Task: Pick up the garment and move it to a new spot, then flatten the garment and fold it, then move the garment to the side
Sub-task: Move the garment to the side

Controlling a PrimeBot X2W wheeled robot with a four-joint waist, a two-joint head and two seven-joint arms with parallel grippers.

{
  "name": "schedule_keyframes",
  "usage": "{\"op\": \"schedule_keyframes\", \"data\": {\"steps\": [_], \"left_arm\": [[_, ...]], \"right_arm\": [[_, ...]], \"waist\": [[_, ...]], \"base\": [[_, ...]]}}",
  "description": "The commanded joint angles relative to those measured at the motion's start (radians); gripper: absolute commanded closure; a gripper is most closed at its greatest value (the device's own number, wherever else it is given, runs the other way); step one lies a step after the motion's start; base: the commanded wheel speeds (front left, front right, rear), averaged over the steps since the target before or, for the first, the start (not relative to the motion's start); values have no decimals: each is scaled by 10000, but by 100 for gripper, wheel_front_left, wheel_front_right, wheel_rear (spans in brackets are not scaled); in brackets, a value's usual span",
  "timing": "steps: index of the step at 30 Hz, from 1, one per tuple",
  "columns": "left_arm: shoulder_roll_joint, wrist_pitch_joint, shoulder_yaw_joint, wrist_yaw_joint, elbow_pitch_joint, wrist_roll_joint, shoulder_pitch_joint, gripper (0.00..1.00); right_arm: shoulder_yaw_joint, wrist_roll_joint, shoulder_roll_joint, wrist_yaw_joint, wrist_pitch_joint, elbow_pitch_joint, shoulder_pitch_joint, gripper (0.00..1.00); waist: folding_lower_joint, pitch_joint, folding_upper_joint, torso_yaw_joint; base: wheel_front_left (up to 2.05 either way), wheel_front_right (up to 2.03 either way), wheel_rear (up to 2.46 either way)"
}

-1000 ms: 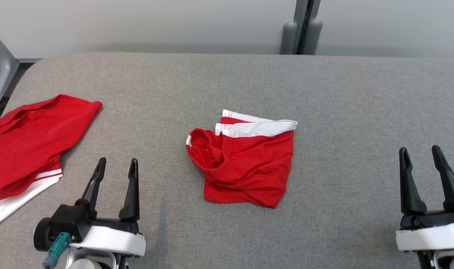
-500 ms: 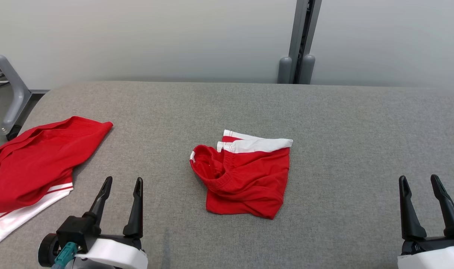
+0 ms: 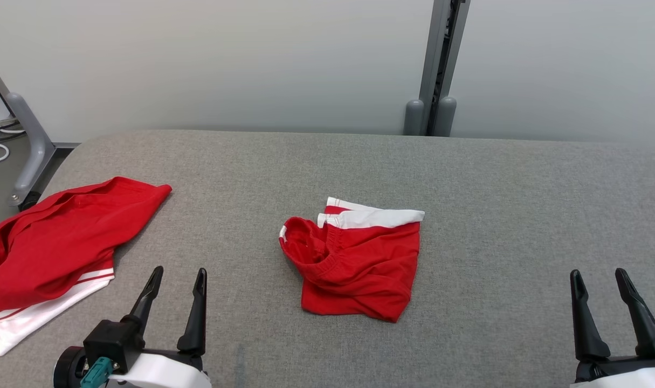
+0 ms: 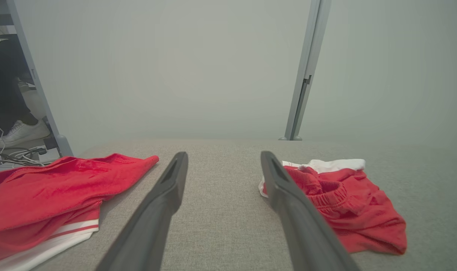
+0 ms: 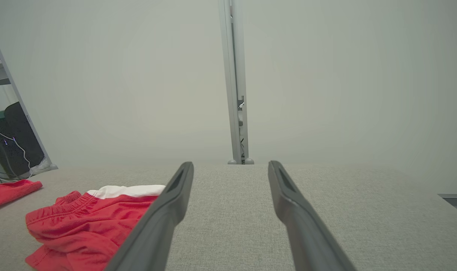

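Note:
A red garment [image 3: 359,264] with a white band lies bunched and roughly folded at the middle of the grey padded table [image 3: 521,188]; it also shows as the garment [image 4: 348,203] right of the left fingers and as the garment [image 5: 89,222] left of the right fingers. A larger red garment [image 3: 63,248] with white trim is spread loosely at the table's left edge, and is in the left wrist view too [image 4: 55,188]. My left gripper [image 3: 179,271] [image 4: 223,154] stands open near the front left, touching nothing. My right gripper [image 3: 597,273] [image 5: 230,163] stands open at the front right, well apart from the cloth.
A grey wall with an upright metal post [image 3: 438,70] runs behind the table. A metal frame leg [image 3: 30,140] and cables stand on the floor past the left edge, where a person's white shoe [image 4: 19,133] shows. Bare table lies between the two garments.
The head camera has tilted up, so the whole picture slid down and more wall shows. Both garments lie as before, and both grippers stay open.

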Motion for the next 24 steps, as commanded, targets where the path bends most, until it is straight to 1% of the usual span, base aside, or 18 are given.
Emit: {"op": "schedule_keyframes", "data": {"steps": [1, 24], "left_arm": [[75, 13, 7, 53, -47, 70, 29, 0], [307, 48, -168, 195, -167, 30, -135, 0]], "right_arm": [[-24, -45, -15, 20, 31, -43, 50, 0], [-138, -67, 66, 20, 1, -102, 101, 0]], "waist": [[0, -6, 0, -10], [0, 160, 0, -39]], "base": [[0, 0, 0], [0, 0, 0]]}}
